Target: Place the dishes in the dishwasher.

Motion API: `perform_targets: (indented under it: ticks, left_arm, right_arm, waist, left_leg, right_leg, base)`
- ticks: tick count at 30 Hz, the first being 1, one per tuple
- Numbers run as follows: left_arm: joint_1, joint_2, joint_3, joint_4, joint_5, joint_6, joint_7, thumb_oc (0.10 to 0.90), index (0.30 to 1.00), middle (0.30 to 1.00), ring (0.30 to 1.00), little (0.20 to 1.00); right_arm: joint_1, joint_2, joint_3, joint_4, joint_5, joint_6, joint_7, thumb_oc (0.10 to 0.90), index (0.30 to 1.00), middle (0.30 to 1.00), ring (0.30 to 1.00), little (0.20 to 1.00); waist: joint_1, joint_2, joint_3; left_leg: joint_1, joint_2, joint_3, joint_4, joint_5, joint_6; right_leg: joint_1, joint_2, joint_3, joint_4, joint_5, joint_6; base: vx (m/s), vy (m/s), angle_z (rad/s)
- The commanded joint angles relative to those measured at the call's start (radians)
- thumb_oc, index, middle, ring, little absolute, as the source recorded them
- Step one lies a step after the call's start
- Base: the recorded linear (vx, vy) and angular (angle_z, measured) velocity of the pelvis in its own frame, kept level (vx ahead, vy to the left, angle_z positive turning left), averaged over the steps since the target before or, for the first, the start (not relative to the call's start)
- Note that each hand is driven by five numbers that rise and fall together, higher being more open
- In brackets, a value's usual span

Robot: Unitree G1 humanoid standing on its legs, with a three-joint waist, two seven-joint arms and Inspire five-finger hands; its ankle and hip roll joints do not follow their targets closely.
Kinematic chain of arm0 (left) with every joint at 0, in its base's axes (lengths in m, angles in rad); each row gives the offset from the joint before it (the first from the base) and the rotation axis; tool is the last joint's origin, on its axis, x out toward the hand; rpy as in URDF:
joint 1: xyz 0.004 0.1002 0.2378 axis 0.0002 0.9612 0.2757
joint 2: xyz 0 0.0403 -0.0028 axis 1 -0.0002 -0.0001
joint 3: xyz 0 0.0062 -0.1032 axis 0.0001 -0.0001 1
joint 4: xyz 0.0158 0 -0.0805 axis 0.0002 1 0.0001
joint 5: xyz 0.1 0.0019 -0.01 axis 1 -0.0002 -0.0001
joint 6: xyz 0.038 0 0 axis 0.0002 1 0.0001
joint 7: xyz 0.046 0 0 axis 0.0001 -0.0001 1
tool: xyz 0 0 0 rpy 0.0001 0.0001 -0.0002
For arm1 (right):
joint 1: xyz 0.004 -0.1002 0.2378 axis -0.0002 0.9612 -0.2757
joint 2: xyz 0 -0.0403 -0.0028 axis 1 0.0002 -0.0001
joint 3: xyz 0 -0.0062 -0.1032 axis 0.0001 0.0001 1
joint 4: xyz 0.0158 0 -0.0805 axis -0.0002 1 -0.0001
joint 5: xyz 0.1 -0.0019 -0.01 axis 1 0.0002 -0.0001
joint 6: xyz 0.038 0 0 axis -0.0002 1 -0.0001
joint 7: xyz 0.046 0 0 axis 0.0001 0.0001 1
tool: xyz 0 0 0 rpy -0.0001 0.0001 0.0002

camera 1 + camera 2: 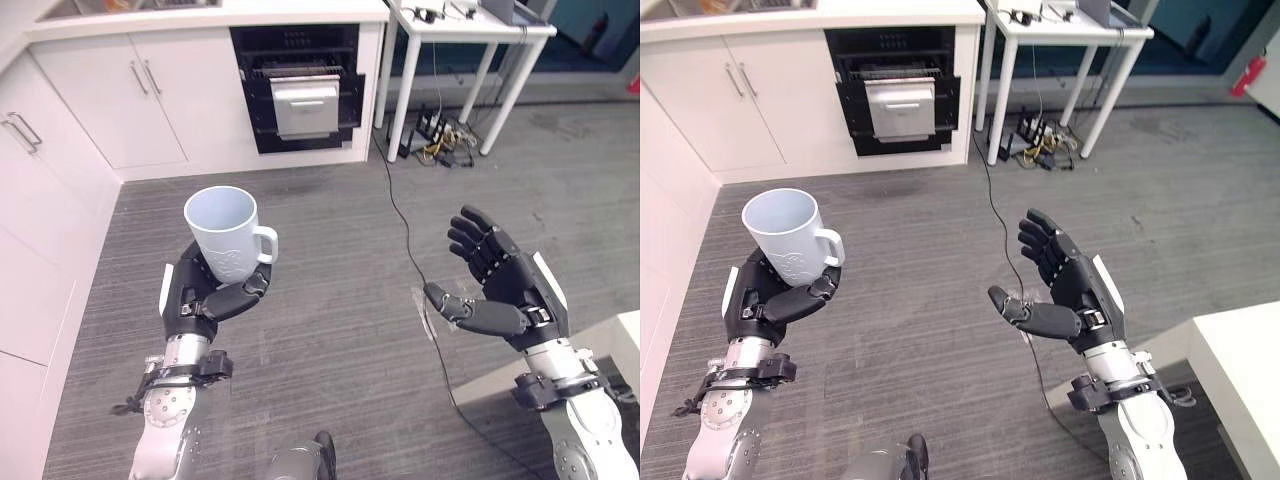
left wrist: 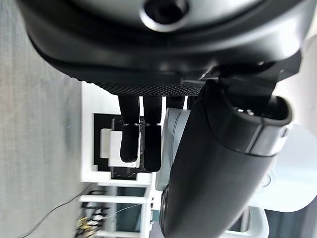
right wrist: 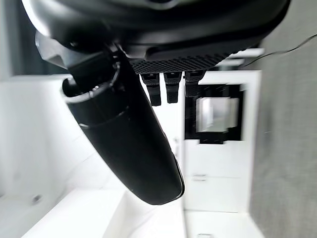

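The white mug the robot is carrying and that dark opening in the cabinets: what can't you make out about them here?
- White ceramic mug: its base is hidden by the left hand curled round it, in both eye views.
- Open dishwasher: too far and small to tell what its racks hold.
- Left wrist view: the thumb covers most of the mug.
- Right hand: open, holding nothing.

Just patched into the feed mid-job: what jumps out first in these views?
The white mug catches the eye first, held upright with its mouth up in the left hand, above the grey floor. The right hand is raised beside it, open and holding nothing. Across the floor ahead, the open dishwasher is a dark gap in the white cabinets, with a white table to its right.
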Motion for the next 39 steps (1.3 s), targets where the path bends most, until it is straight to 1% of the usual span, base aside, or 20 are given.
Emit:
perform_targets:
  ticks: [1, 2, 3, 4, 5, 6, 8, 9, 13, 16, 23, 27, 29, 31, 33, 34, 35, 37, 38, 39]
  left_arm:
    - [-0.007, 0.038, 0.041, -0.142, 0.0, -0.095, -0.035, 0.4, 0.3, 0.3, 0.3, 0.3]
    - [-0.009, 0.039, 0.042, -0.141, 0.0, -0.091, -0.039, 0.4, 0.3, 0.3, 0.3, 0.3]
    - [-0.011, 0.041, 0.043, -0.133, 0.002, -0.082, -0.058, 0.4, 0.3, 0.3, 0.3, 0.3]
    - [-0.012, 0.042, 0.039, -0.127, 0.019, -0.082, -0.055, 0.4, 0.3, 0.3, 0.3, 0.3]
    - [-0.013, 0.043, 0.037, -0.126, 0.026, -0.081, -0.046, 0.4, 0.3, 0.3, 0.3, 0.3]
    - [-0.028, 0.05, 0.041, -0.115, 0.019, -0.077, -0.031, 0.4, 0.3, 0.3, 0.3, 0.3]
    - [-0.042, 0.059, 0.048, -0.104, 0.001, -0.073, -0.031, 0.4, 0.3, 0.3, 0.3, 0.3]
    - [-0.035, 0.061, 0.058, -0.105, -0.004, -0.071, -0.044, 0.4, 0.3, 0.3, 0.3, 0.3]
    - [-0.025, 0.062, 0.048, -0.12, 0.008, -0.072, -0.028, 0.4, 0.3, 0.3, 0.3, 0.3]
    - [-0.014, 0.061, 0.043, -0.125, 0.01, -0.076, -0.018, 0.4, 0.3, 0.3, 0.3, 0.3]
    - [-0.005, 0.073, 0.04, -0.136, -0.007, -0.078, -0.022, 0.4, 0.3, 0.3, 0.3, 0.3]
    - [0.002, 0.071, 0.041, -0.151, -0.013, -0.088, -0.006, 0.4, 0.3, 0.3, 0.3, 0.3]
    - [0.015, 0.065, 0.045, -0.148, -0.038, -0.088, -0.02, 0.4, 0.3, 0.3, 0.3, 0.3]
    - [0.033, 0.052, 0.047, -0.145, -0.043, -0.098, -0.032, 0.4, 0.3, 0.3, 0.3, 0.3]
    - [0.045, 0.041, 0.051, -0.144, -0.037, -0.111, -0.028, 0.4, 0.3, 0.3, 0.3, 0.3]
    - [0.05, 0.033, 0.05, -0.137, -0.039, -0.123, -0.031, 0.4, 0.3, 0.3, 0.3, 0.3]
    - [0.041, 0.033, 0.04, -0.126, -0.031, -0.127, -0.034, 0.4, 0.3, 0.3, 0.3, 0.3]
    - [0.032, 0.038, 0.029, -0.119, -0.026, -0.122, -0.034, 0.4, 0.3, 0.3, 0.3, 0.3]
    - [0.038, 0.042, 0.03, -0.115, -0.047, -0.125, -0.047, 0.4, 0.3, 0.3, 0.3, 0.3]
    - [0.039, 0.042, 0.031, -0.112, -0.079, -0.12, -0.061, 0.4, 0.3, 0.3, 0.3, 0.3]
  right_arm:
    - [-0.039, 0.0, -0.041, -0.042, 0.006, -0.097, -0.022, 0.8, 0.9, 0.9, 0.9, 0.9]
    - [-0.039, 0.009, -0.036, -0.042, -0.003, -0.096, -0.023, 0.8, 0.9, 0.9, 0.9, 0.9]
    - [-0.035, 0.03, -0.026, -0.041, -0.013, -0.09, -0.025, 0.8, 0.9, 0.9, 0.9, 0.9]
    - [-0.038, 0.037, -0.013, -0.04, -0.019, -0.084, -0.023, 0.8, 0.9, 0.9, 0.9, 0.9]
    - [-0.047, 0.036, -0.002, -0.034, -0.022, -0.08, -0.022, 0.8, 0.9, 0.9, 0.9, 0.9]
    - [-0.061, 0.03, 0.013, -0.013, -0.029, -0.083, -0.011, 0.8, 0.9, 0.9, 0.9, 0.9]
    - [-0.053, 0.014, 0.004, -0.008, -0.015, -0.094, 0.001, 0.8, 0.9, 0.9, 0.9, 0.9]
    - [-0.038, -0.006, -0.025, -0.006, 0.022, -0.107, 0.013, 0.8, 0.9, 0.9, 0.9, 0.9]
    - [-0.032, -0.01, -0.045, -0.014, 0.041, -0.102, 0.035, 0.8, 0.9, 0.9, 0.9, 0.9]
    - [-0.025, -0.006, -0.038, -0.026, 0.034, -0.095, 0.025, 0.8, 0.9, 0.9, 0.9, 0.9]
    - [-0.052, -0.008, -0.009, -0.041, 0.003, -0.075, -0.042, 0.8, 0.9, 0.9, 0.9, 0.9]
    - [-0.061, -0.022, -0.007, -0.041, 0.004, -0.074, -0.055, 0.8, 0.9, 0.9, 0.9, 0.9]
    - [-0.048, -0.026, -0.011, -0.04, 0.012, -0.078, -0.049, 0.8, 0.9, 0.9, 0.9, 0.9]
    - [-0.032, -0.031, -0.019, -0.039, 0.029, -0.072, -0.032, 0.8, 0.9, 0.9, 0.9, 0.9]
    - [-0.023, -0.036, -0.022, -0.033, 0.042, -0.064, -0.003, 0.8, 0.9, 0.9, 0.9, 0.9]
    - [-0.022, -0.038, -0.017, -0.018, 0.025, -0.063, 0.004, 0.8, 0.9, 0.9, 0.9, 0.9]
    - [-0.029, -0.037, -0.009, 0.002, 0.01, -0.071, -0.013, 0.8, 0.9, 0.9, 0.9, 0.9]
    - [-0.044, -0.034, -0.001, 0.02, 0.027, -0.075, -0.035, 0.8, 0.9, 0.9, 0.9, 0.9]
    - [-0.044, -0.026, -0.001, 0.017, 0.038, -0.057, -0.033, 0.8, 0.9, 0.9, 0.9, 0.9]
    - [-0.039, -0.019, 0.003, 0.017, 0.027, -0.056, -0.032, 0.8, 0.9, 0.9, 0.9, 0.9]
  waist:
    - [-0.009, 0.025, -0.097]
    - [-0.016, 0.025, -0.1]
    - [-0.026, 0.024, -0.096]
    - [-0.028, 0.027, -0.09]
    - [-0.028, 0.031, -0.087]
    - [-0.031, 0.04, -0.074]
    - [-0.038, 0.046, -0.06]
    - [-0.057, 0.045, -0.03]
    - [-0.091, 0.032, -0.014]
    - [-0.098, 0.027, -0.023]
    - [-0.11, 0.024, -0.058]
    - [-0.121, 0.029, -0.08]
    - [-0.123, 0.025, -0.089]
    - [-0.111, 0.017, -0.097]
    - [-0.104, 0.01, -0.089]
    - [-0.099, 0.005, -0.074]
    - [-0.095, -0.004, -0.056]
    - [-0.09, -0.008, -0.039]
    - [-0.089, 0.01, -0.035]
    - [-0.089, 0.042, -0.028]
  left_leg:
    - [-0.085, 0.032, -0.095, -0.076, -0.009, -0.083]
    - [-0.066, 0.022, -0.106, -0.076, -0.025, -0.069]
    - [-0.033, 0.002, -0.114, -0.076, -0.056, -0.049]
    - [-0.016, 0.0, -0.118, -0.076, -0.067, -0.044]
    - [-0.008, 0.003, -0.116, -0.076, -0.072, -0.043]
    - [0.002, 0.003, -0.126, -0.076, -0.067, -0.049]
    - [0.022, 0.008, -0.137, -0.076, -0.068, -0.063]
    - [0.064, 0.021, -0.129, -0.076, -0.086, -0.076]
    - [0.109, -0.003, -0.119, -0.076, -0.127, -0.067]
    - [0.127, -0.025, -0.139, -0.076, -0.151, -0.056]
    - [0.181, 0.012, -0.095, -0.076, -0.186, -0.07]
    - [0.235, 0.054, -0.071, -0.076, -0.197, -0.103]
    - [0.261, 0.074, -0.05, -0.076, -0.154, -0.129]
    - [0.289, 0.065, -0.072, -0.075, -0.017, -0.161]
    - [0.229, 0.065, -0.073, 0.104, 0.051, -0.179]
    - [0.131, 0.072, -0.058, 0.287, 0.061, -0.173]
    - [0.066, 0.102, -0.022, 0.32, 0.037, -0.151]
    - [0.082, 0.092, 0.038, 0.112, 0.001, -0.129]
    - [0.11, 0.078, 0.047, -0.076, 0.023, -0.138]
    - [0.04, 0.112, 0.029, -0.076, 0.003, -0.156]
  right_leg:
    - [-0.002, 0.098, -0.043, 0.031, 0.038, -0.005]
    - [-0.001, 0.104, -0.043, 0.055, 0.121, 0.02]
    - [-0.11, 0.107, -0.025, 0.313, 0.245, 0.058]
    - [-0.178, 0.104, -0.027, 0.424, 0.272, 0.061]
    - [-0.22, 0.093, -0.039, 0.46, 0.26, 0.051]
    - [-0.263, 0.088, -0.066, 0.388, 0.182, 0.026]
    - [-0.269, 0.075, -0.114, 0.204, 0.143, 0.001]
    - [-0.285, 0.041, -0.141, 0.031, 0.147, -0.008]
    - [-0.441, -0.014, -0.053, 0.031, 0.195, 0.025]
    - [-0.467, -0.023, -0.008, 0.031, 0.205, 0.032]
    - [-0.421, -0.023, -0.026, 0.031, 0.192, 0.039]
    - [-0.385, 0.006, -0.039, 0.031, 0.158, 0.003]
    - [-0.361, 0.023, -0.051, 0.031, 0.137, -0.026]
    - [-0.334, 0.044, -0.035, 0.031, 0.108, -0.055]
    - [-0.307, 0.059, -0.015, 0.031, 0.088, -0.081]
    - [-0.285, 0.063, -0.009, 0.031, 0.081, -0.101]
    - [-0.265, 0.056, -0.031, 0.031, 0.075, -0.108]
    - [-0.24, 0.043, -0.056, 0.031, 0.06, -0.09]
    - [-0.23, 0.051, -0.059, 0.031, 0.05, -0.075]
    - [-0.22, 0.081, -0.064, 0.031, 0.038, -0.07]
  base:
    - [0.21, 0.215, 0.39]
    - [0.28, 0.334, 0.38]
    - [0.26, 0.33, 0.38]
    - [0.19, 0.274, 0.11]
    - [0.14, 0.163, 0.29]
    - [0.12, 0.088, 0.3]
    - [0.18, -0.048, 0.05]
    - [0.19, -0.151, -0.15]
    - [0.17, -0.157, 0.17]
    - [0.22, -0.196, 0.47]
    - [0.23, -0.281, 0.04]
    - [0.26, -0.356, 0.16]
    - [0.28, -0.39, -0.16]
    - [0.22, -0.3, -0.45]
    - [0.15, -0.268, -0.71]
    - [0.1, -0.273, -0.88]
    - [0.1, -0.242, -0.49]
    - [0.13, -0.026, 0.0]
    - [0.16, 0.155, 0.13]
    - [0.21, 0.217, 0.31]
